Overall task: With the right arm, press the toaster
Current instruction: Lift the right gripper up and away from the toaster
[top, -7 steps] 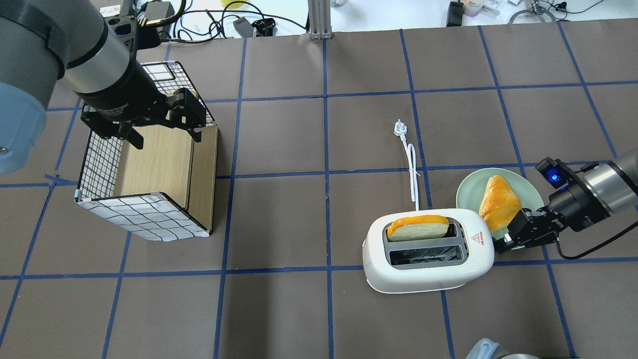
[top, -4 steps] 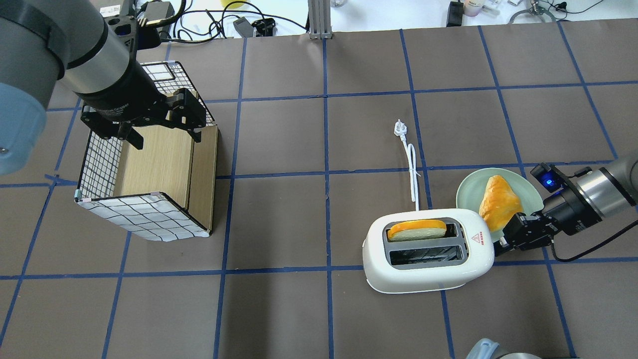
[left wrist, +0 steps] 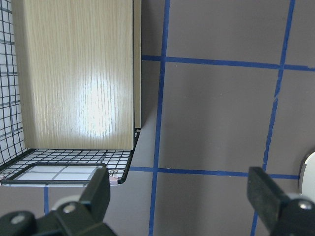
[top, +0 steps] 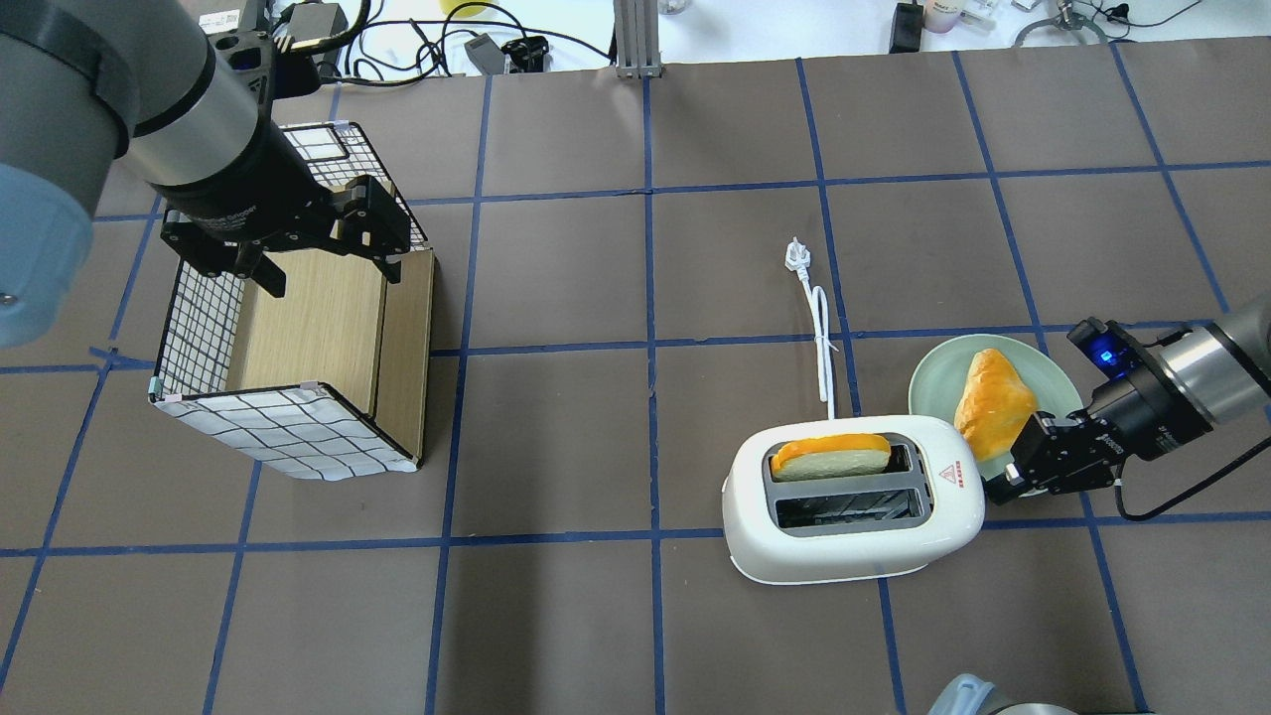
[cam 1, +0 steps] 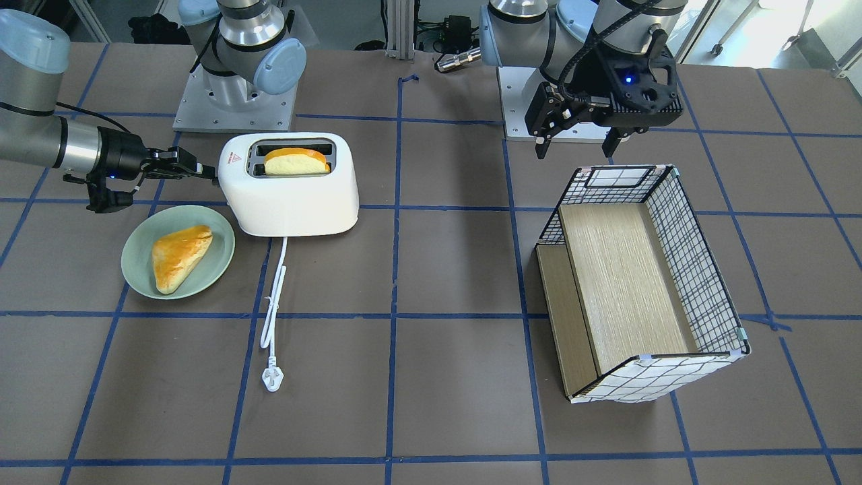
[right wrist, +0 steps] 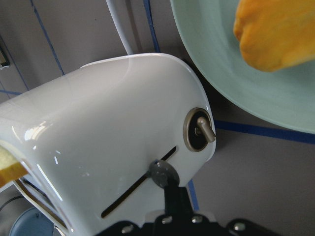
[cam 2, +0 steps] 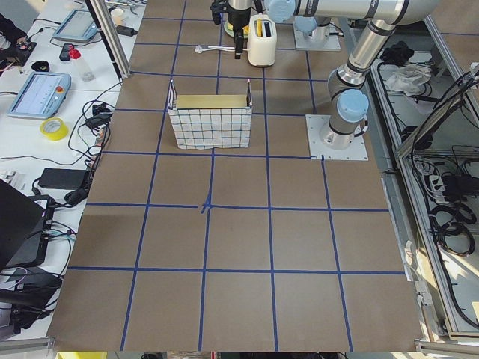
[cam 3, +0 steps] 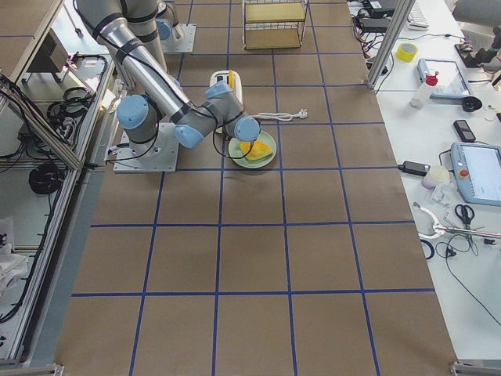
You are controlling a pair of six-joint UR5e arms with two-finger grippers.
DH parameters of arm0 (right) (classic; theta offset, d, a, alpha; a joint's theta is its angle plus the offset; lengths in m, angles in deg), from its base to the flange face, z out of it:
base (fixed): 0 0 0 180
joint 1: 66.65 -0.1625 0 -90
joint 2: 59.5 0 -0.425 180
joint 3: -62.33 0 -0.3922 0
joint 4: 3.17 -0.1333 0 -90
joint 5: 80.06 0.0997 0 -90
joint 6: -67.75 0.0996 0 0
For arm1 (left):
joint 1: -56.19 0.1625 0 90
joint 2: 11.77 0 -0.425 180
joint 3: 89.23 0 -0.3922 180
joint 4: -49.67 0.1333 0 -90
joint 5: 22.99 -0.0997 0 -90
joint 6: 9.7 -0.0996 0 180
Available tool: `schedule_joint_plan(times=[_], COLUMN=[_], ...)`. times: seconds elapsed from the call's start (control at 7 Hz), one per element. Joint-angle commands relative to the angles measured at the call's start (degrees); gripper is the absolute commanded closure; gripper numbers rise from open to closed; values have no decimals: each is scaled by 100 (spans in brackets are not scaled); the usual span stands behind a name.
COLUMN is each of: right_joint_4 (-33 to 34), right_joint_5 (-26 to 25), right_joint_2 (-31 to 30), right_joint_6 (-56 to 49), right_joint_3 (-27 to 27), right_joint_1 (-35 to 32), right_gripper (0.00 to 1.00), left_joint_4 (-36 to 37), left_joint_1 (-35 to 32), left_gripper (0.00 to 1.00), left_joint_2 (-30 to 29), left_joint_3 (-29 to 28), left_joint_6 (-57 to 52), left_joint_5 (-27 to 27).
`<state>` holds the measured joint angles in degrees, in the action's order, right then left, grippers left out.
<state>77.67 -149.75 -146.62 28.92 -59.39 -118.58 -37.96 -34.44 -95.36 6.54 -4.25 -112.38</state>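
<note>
The white rounded two-slot plastic toaster (top: 854,536) stands on the table's right half, straddling a blue tape line, with a yellow-crusted bread slice (top: 832,457) upright in its far slot. The black, blue-lit right gripper (top: 991,487) reaches in slanting down from the right. Its fingers are pressed together, their tip touching the round grey lever knob (right wrist: 163,173) on the toaster's end face, in the part of the slot nearer the small dial (right wrist: 199,132). This gripper hangs over the near rim of the pale green round plate (top: 928,382), which carries a golden triangular pastry (top: 993,402) and lies just beside that end. The white cord (top: 821,338) runs straight away from the toaster's far side. Bare brown table separates the toaster from the black wire-grid basket with a wooden shelf (top: 288,427), well apart on the left, where the left gripper (top: 330,276) hovers with fingers spread wide
</note>
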Motion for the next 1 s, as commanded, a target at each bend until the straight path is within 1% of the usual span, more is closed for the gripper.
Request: schedule_joint_plan(times=[0.0, 0.14, 0.29, 0.43, 0.57, 0.71, 0.86], right_joint_4=[-784, -1085, -1105, -1053, -1000, -991, -991], right_joint_5=[-168, -186, -186, -195, -430, -554, -642], right_joint_2=[-181, -217, -218, -252, -296, -349, -367], right_joint_6=[410, 533, 734, 1084, 1357, 1612, 1963], right_joint_3=[585, 962, 1271, 1509, 1807, 2236, 2632], right_joint_1=[-1, -1, -10, -10, -62, -132, -272], right_gripper=[100, 100, 78, 35, 8, 0, 0], left_joint_4=[0, 0, 0, 0, 0, 0, 0], left_joint_1=[1, 1, 1, 1, 1, 1, 1], left_gripper=[0, 0, 0, 0, 0, 0, 0], left_joint_2=[0, 0, 0, 0, 0, 0, 0], left_joint_3=[-6, -6, -6, 3, -6, -6, 3], left_joint_6=[0, 0, 0, 0, 0, 0, 0], left_joint_5=[0, 0, 9, 9, 0, 0, 0])
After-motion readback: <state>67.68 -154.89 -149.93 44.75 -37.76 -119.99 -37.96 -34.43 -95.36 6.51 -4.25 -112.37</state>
